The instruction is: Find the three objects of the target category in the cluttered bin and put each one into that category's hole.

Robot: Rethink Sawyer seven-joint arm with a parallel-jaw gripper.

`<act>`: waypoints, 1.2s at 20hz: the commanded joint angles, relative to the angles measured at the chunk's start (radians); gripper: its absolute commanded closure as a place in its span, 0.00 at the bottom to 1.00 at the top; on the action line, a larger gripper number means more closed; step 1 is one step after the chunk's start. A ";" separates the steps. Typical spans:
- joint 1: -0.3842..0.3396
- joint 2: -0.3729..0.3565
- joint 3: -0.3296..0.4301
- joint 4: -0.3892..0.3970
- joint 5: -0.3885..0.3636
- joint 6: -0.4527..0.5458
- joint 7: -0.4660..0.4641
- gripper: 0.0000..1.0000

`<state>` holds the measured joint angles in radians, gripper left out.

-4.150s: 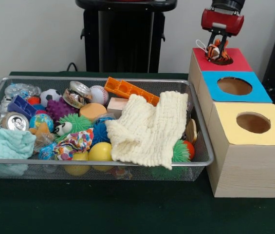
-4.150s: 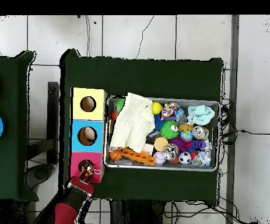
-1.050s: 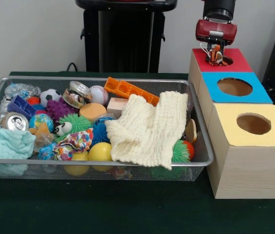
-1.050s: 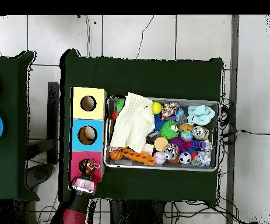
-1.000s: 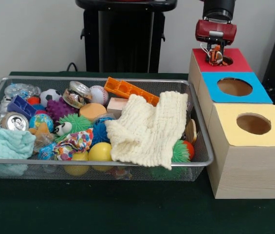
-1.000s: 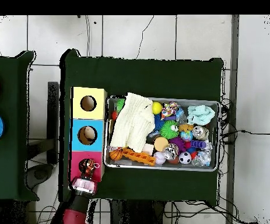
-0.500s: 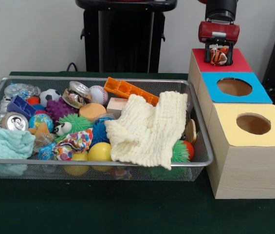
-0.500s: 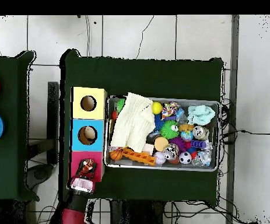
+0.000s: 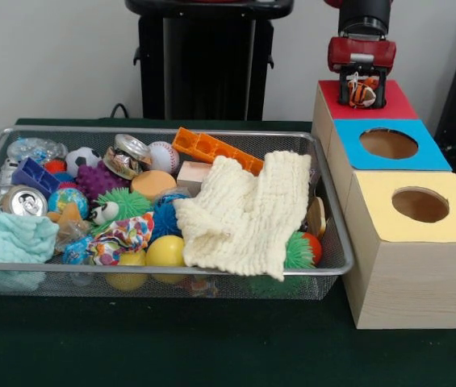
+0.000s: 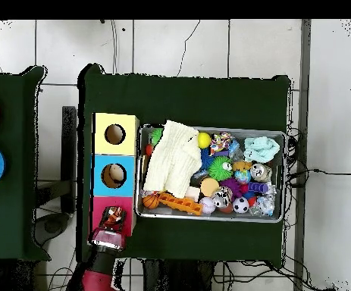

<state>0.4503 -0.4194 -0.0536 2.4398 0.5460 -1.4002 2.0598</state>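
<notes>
My gripper (image 9: 361,93) is tilted over the red-panelled box (image 9: 402,103) at the back right. It is open around the orange striped tiger toy (image 9: 362,93), with a black finger on each side. The tiger sits right at the box top and covers the round hole, which I cannot see. In the overhead view the gripper (image 10: 114,220) and tiger (image 10: 114,218) are over the red box (image 10: 99,210). The wire mesh bin (image 9: 163,267) is full of clutter; it also shows in the overhead view (image 10: 208,218). I cannot pick out other animal toys for certain.
A blue-panelled box (image 9: 389,143) and a yellow-panelled box (image 9: 418,203) stand in line with the red one, right of the bin. A cream knitted cloth (image 9: 248,211) covers the bin's right half. Spiky balls, an orange block (image 9: 215,150), a can (image 9: 24,201) and a teal cloth (image 9: 10,239) fill the rest.
The gripper has turned but is still tilted over the red box, with the tiger still between its open fingers. Since half a second ago it has barely moved.
</notes>
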 commanded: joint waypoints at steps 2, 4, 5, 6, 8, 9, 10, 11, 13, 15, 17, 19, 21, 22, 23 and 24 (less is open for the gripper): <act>-0.163 0.187 0.101 -0.234 0.081 0.295 0.174 0.00; -0.174 0.182 0.103 -0.222 0.064 0.284 0.171 0.00; -0.178 0.174 0.103 -0.211 0.057 0.282 0.168 0.00; -0.183 0.168 0.105 -0.203 0.052 0.281 0.166 0.00; -0.200 0.149 0.107 -0.181 0.023 0.284 0.166 0.00; -0.209 0.141 0.109 -0.172 0.010 0.285 0.167 0.00; -0.213 0.134 0.111 -0.164 0.005 0.285 0.166 0.00; -0.219 0.124 0.113 -0.152 -0.004 0.285 0.168 0.00; -0.227 0.110 0.115 -0.134 -0.017 0.283 0.173 0.00; -0.235 0.101 0.114 -0.120 -0.032 0.281 0.174 0.00; -0.244 0.095 0.112 -0.109 -0.050 0.276 0.176 0.00; -0.254 0.087 0.112 -0.098 -0.063 0.277 0.175 0.00; -0.263 0.076 0.115 -0.088 -0.075 0.280 0.172 0.00; -0.268 0.072 0.118 -0.084 -0.078 0.281 0.171 0.00; -0.272 0.064 0.120 -0.078 -0.083 0.284 0.170 0.00; -0.275 0.062 0.123 -0.075 -0.084 0.284 0.169 0.00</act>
<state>0.2687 -0.4440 0.0149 2.4785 0.3568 -1.4289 2.0600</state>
